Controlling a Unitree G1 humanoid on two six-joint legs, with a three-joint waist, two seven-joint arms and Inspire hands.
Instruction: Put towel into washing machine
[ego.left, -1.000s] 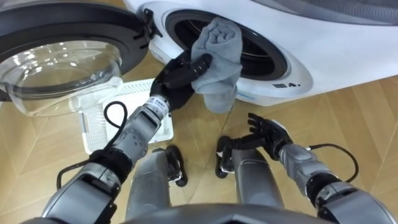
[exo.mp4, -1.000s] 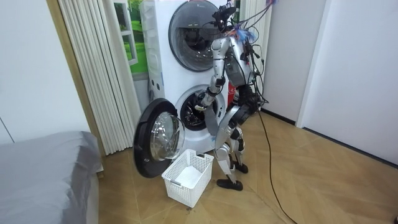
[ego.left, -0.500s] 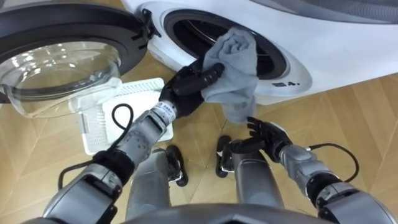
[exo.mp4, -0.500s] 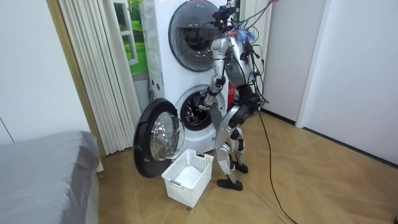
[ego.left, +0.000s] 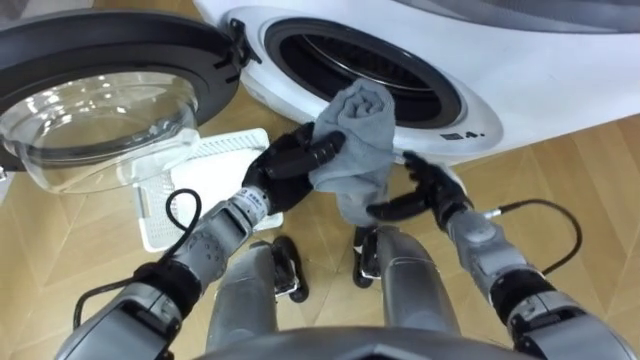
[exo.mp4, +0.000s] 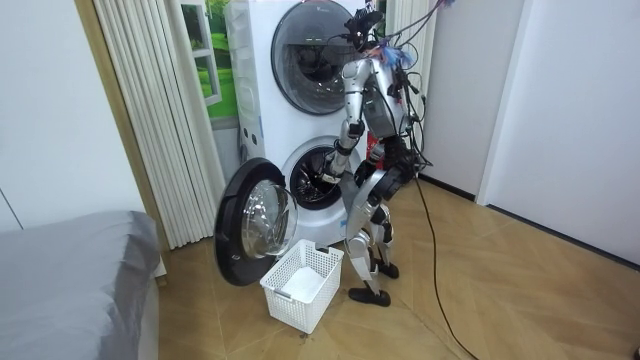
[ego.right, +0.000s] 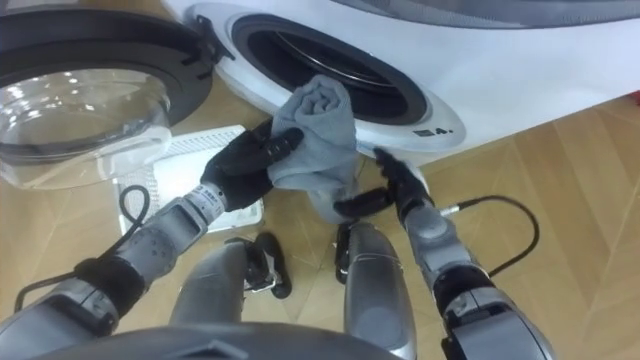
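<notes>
A grey towel (ego.left: 357, 135) hangs bunched just below the front rim of the washing machine's drum opening (ego.left: 352, 60). My left hand (ego.left: 292, 165) is shut on its left side, thumb over the cloth (ego.right: 315, 135). My right hand (ego.left: 425, 188) is open and its straight fingers reach the towel's lower right fold; in the right eye view that right hand (ego.right: 392, 180) sits against the cloth. The round door (ego.left: 100, 80) is swung wide to the left. In the room view I stand bent a little before the lower washing machine (exo.mp4: 312, 180).
A white laundry basket (ego.left: 205, 170) sits on the wooden floor under the open door, by my left foot; the room view shows this basket (exo.mp4: 300, 285) in front of the door (exo.mp4: 255, 225). A second machine is stacked above. Curtains hang at the room view's left.
The left hand has dropped and pulled back a little with the towel, away from the drum opening. The right hand has moved across to the towel's lower edge.
</notes>
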